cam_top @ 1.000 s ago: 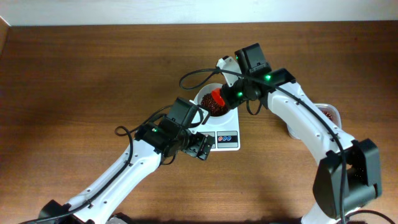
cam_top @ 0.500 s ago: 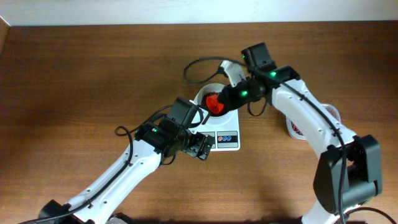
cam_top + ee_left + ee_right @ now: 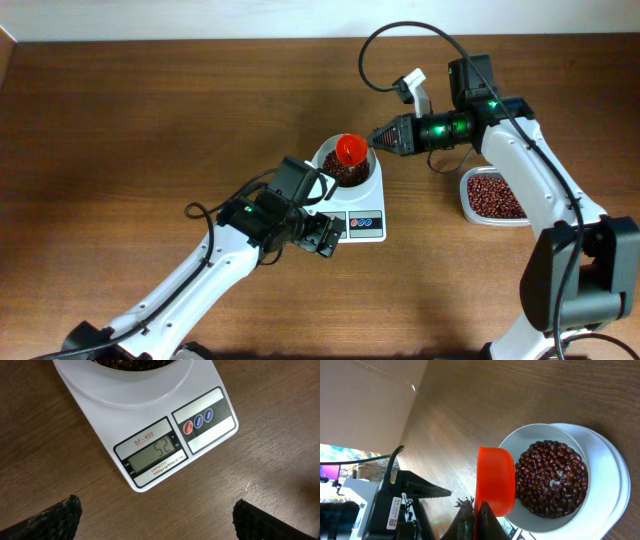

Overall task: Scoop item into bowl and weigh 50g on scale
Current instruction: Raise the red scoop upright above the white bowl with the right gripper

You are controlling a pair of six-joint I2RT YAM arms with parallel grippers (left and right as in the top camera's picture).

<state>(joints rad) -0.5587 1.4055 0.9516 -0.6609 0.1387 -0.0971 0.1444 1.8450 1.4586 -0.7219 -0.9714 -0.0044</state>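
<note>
Left gripper point(image 3: 159, 522), SF-400 scale point(image 3: 115, 420), perhaps 52

On the scale point(image 3: 100, 407) we read "SF-400" in red just above the grey display point(image 3: 152, 455), which shows the figure 52. Beneath the display we make out the word "CAPACITY"; the finer line under it is too small to read. The three round buttons point(image 3: 198, 421), one red and two blue, carry white lettering we cannot decipher. In the right wrist view, a white sticker point(image 3: 395, 508) on a black housing point(image 3: 417, 491) bears a QR code and illegible print.
</note>
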